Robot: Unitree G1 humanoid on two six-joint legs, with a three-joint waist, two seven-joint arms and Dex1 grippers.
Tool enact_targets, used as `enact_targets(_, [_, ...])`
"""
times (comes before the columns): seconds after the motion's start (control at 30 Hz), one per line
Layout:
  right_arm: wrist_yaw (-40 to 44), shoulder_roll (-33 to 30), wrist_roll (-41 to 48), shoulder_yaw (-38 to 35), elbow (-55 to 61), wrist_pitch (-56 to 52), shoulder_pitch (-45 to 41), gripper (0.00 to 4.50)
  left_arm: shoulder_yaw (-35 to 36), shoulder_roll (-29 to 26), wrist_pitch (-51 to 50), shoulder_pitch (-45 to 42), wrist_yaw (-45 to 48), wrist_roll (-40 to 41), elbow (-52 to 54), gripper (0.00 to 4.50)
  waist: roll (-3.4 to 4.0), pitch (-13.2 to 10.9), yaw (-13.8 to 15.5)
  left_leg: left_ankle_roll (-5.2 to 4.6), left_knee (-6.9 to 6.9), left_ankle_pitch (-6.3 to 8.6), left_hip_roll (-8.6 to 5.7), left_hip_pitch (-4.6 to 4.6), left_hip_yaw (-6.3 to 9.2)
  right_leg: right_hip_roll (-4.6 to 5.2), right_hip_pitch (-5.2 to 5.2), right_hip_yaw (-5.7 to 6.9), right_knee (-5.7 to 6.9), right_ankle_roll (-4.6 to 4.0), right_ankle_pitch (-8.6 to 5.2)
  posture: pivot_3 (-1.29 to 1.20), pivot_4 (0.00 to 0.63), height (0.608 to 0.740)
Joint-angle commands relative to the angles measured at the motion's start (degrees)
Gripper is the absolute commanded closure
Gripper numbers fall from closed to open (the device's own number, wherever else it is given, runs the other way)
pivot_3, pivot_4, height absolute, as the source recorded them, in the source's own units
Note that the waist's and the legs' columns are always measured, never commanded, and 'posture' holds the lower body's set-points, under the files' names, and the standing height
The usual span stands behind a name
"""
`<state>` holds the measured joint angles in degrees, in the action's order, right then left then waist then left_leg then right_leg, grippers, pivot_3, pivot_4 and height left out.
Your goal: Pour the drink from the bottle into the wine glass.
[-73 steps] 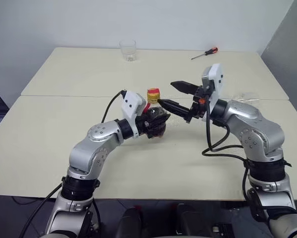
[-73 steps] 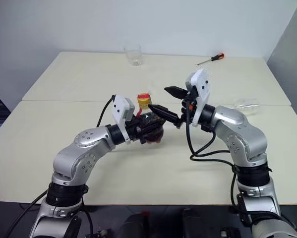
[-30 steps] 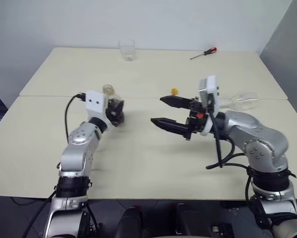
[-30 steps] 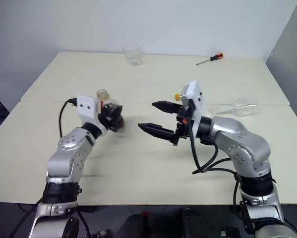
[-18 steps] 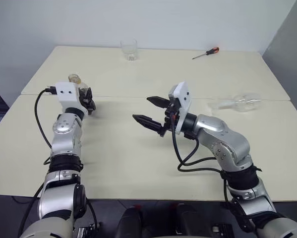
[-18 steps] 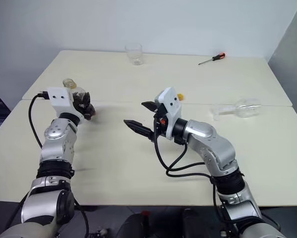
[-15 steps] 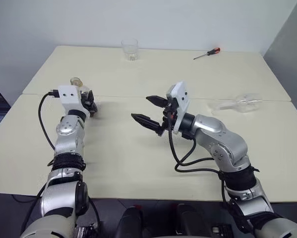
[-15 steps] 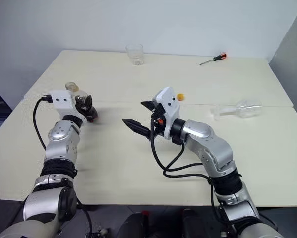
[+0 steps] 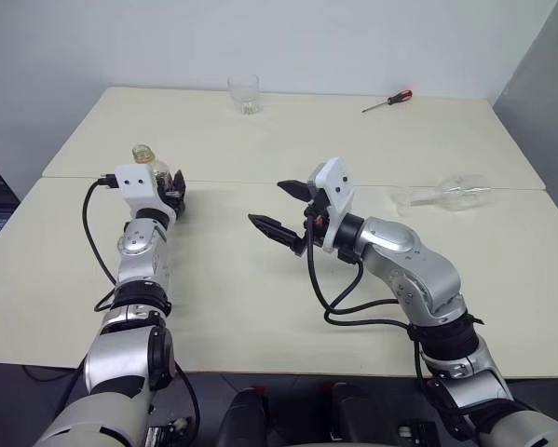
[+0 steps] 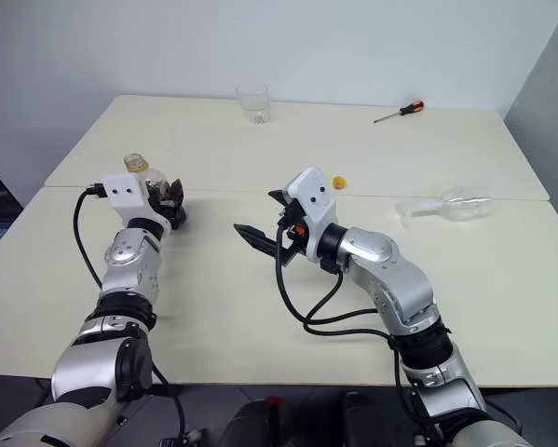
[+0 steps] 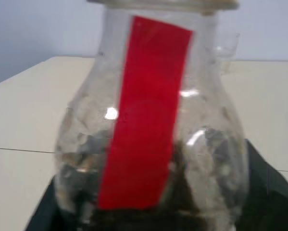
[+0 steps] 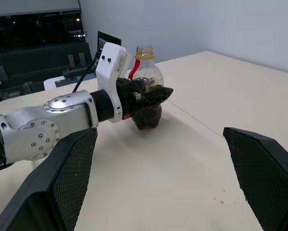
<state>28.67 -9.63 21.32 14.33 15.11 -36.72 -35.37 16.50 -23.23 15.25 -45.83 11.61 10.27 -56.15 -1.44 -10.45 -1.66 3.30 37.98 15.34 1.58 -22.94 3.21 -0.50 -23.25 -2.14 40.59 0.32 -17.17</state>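
Tables, two pale ones set edge to edge, fill the middle of the head views, the seam between them crossing the frame a little above centre.

Right gripper hangs over the table at frame centre, its two black fingers spread wide with nothing between them, pointing toward the left of the frame. In the right wrist view those fingers rise at the lower corners, far apart, with bare tabletop between.

Left gripper sits at the left of the frame, just below the seam. Bottle stands upright on the table between its fingers, uncapped, with a red strip down its side and a little dark drink in the bottom. The right wrist view shows the black fingers on either side of the bottle's lower body; whether they press it or have eased off I cannot tell. In the left wrist view the bottle fills the frame right in front of the fingers.

Glass lies on its side at the right of the frame, close to the seam, well apart from both grippers and from the bottle.

Tumbler stands at the top centre, near the far edge.

Screwdriver lies at the upper right.

Cap, small and yellow, rests on the table just behind the right gripper.
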Motion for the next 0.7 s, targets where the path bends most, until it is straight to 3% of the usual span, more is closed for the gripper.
enact_targets(0.03, [0.06,0.32,-0.25,-0.86,1.1,1.05,-0.71,0.0,0.99,-0.3,0.46,-0.21,-0.22,0.78,0.74,0.04,0.0,0.0,-0.03,0.0,0.0,0.0,0.0,0.0,0.0,0.0,0.0,0.0,0.0,0.0,0.0,0.0,0.15,0.74])
enact_targets(0.37, [0.38,0.66,0.01,-0.7,0.94,1.12,-0.64,0.0,1.92,0.79,-2.61,6.76,-2.76,1.72,10.39,0.01,0.0,0.0,-0.19,0.0,-0.01,0.0,0.09,0.02,0.01,0.0,-0.01,-0.03,0.01,0.0,0.0,0.0,0.15,0.74])
enact_targets(0.7, [-0.57,2.02,-0.44,-0.51,0.92,1.41,0.13,0.0,2.73,5.34,-12.04,19.9,-10.52,2.56,33.76,0.01,-0.01,0.01,-0.11,0.0,0.0,0.0,0.11,0.01,0.09,0.06,0.0,-0.15,0.04,0.0,0.0,0.0,0.15,0.74])
